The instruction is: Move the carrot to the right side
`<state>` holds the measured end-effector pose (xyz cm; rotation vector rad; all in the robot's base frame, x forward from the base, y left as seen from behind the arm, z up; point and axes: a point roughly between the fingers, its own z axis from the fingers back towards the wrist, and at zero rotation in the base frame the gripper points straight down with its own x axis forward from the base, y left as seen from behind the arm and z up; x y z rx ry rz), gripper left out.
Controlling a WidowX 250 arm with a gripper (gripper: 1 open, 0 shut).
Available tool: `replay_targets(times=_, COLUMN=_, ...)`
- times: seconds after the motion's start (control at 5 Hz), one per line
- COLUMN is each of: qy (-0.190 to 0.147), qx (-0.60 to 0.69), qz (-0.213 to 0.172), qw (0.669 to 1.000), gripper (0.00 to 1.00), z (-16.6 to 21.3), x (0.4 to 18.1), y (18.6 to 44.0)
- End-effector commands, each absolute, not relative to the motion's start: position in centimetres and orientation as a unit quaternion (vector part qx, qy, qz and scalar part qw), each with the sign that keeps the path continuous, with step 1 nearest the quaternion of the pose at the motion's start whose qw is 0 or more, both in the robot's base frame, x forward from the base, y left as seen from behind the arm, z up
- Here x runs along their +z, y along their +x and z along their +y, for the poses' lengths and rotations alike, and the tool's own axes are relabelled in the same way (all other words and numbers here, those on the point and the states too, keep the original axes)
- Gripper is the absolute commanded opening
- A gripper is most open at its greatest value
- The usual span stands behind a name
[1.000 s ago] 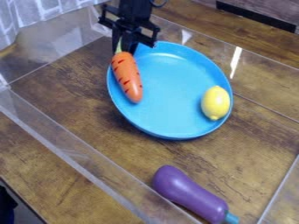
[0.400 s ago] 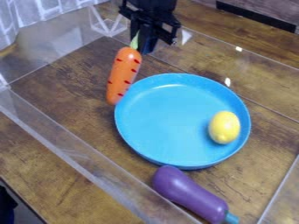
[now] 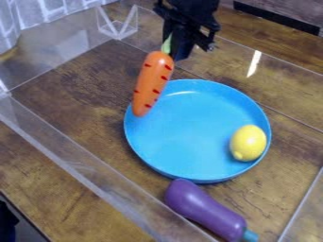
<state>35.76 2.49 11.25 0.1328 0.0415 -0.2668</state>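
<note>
The orange-red carrot (image 3: 151, 83) hangs nearly upright, tip down, over the left rim of the blue plate (image 3: 190, 132). It is lifted clear of the wood. My black gripper (image 3: 175, 49) points down at the carrot's top end and is shut on it. The fingertips are partly hidden behind the carrot's top.
A yellow lemon (image 3: 248, 142) lies on the plate's right side. A purple eggplant (image 3: 206, 210) rests on the wooden table in front of the plate. Clear acrylic walls (image 3: 51, 142) border the left and front edges; a clear stand (image 3: 116, 19) sits at the back.
The gripper has risen and moved right with the carrot, which went from lying on the plate's left rim to hanging in the air. The plate with the lemon slid toward the front.
</note>
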Motion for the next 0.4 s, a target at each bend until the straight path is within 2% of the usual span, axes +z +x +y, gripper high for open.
replay_targets(times=0.0, qy=0.085, qx=-0.171, qz=-0.021, qw=0.981, gripper=0.0, z=1.36, x=14.49, y=35.66)
replay_targets(times=0.2, qy=0.094, qx=-0.181, qz=-0.015, qw=0.979, gripper=0.0, z=1.61, x=14.29, y=36.06)
